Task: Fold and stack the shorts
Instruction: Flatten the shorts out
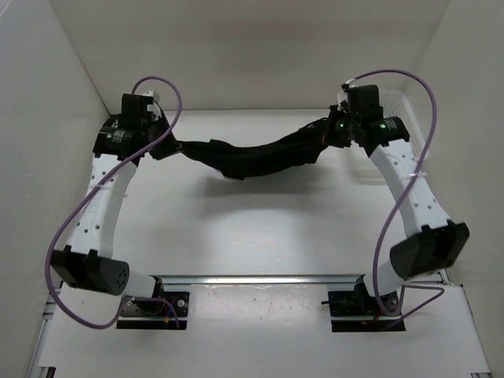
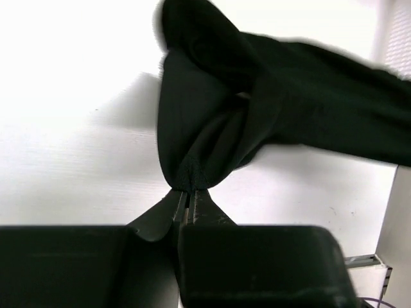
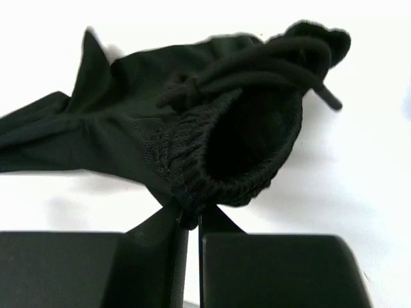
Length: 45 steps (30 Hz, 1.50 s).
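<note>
A pair of black shorts [image 1: 248,157] hangs stretched between my two grippers above the far part of the table, sagging in the middle. My left gripper [image 1: 163,146] is shut on the shorts' left end; in the left wrist view the cloth [image 2: 257,102] bunches out from the closed fingertips [image 2: 187,192]. My right gripper [image 1: 331,130] is shut on the ribbed waistband [image 3: 212,167], with the drawstring [image 3: 270,77] looped above it. The right wrist view shows its fingertips [image 3: 191,218] pinching the band.
White walls enclose the table [image 1: 260,236] on the left, back and right. A white ribbed bin edge [image 1: 405,106] shows at the back right. The arm bases sit on a rail [image 1: 260,279] at the near edge.
</note>
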Each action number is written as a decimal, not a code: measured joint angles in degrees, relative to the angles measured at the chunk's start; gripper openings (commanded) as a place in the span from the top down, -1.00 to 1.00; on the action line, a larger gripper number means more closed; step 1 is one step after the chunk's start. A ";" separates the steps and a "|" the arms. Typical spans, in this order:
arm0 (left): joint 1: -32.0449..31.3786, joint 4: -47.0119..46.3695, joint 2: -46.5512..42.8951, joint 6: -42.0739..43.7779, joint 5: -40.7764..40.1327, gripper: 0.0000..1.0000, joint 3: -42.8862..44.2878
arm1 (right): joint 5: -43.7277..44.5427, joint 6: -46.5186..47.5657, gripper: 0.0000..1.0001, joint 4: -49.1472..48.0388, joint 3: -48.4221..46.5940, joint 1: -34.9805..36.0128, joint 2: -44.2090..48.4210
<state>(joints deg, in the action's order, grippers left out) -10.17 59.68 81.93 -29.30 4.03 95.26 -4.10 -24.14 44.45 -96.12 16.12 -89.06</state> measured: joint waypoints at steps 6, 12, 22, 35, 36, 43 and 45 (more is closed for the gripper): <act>3.91 4.04 -4.66 0.61 -0.15 0.79 7.17 | 2.51 1.09 1.00 3.48 0.76 0.92 11.91; 6.56 2.36 2.84 1.92 0.26 -0.11 13.88 | 4.81 1.20 0.92 3.37 0.59 0.90 10.99; 7.96 -1.11 18.18 3.10 1.07 -0.58 -2.19 | 10.29 0.15 -0.87 -0.85 14.14 1.38 -4.00; -11.67 -11.56 1.51 -8.20 10.49 -0.95 -38.60 | 9.70 -5.07 -0.50 -3.52 34.36 0.72 11.21; -14.03 -12.33 2.93 -9.11 10.82 -0.83 -39.12 | 8.94 -5.31 -0.50 -3.76 35.56 0.35 11.08; -19.67 -16.76 11.17 -12.70 9.64 0.30 -39.36 | 3.61 -6.27 -0.56 -5.38 38.23 -4.50 10.82; -19.65 -17.77 13.51 -12.87 8.96 0.79 -39.23 | 1.01 -6.47 -0.53 -7.28 39.32 -6.93 10.67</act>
<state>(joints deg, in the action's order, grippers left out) -29.82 41.91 95.44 -42.17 12.99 56.03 -3.09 -30.61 37.17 -56.80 9.19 -78.39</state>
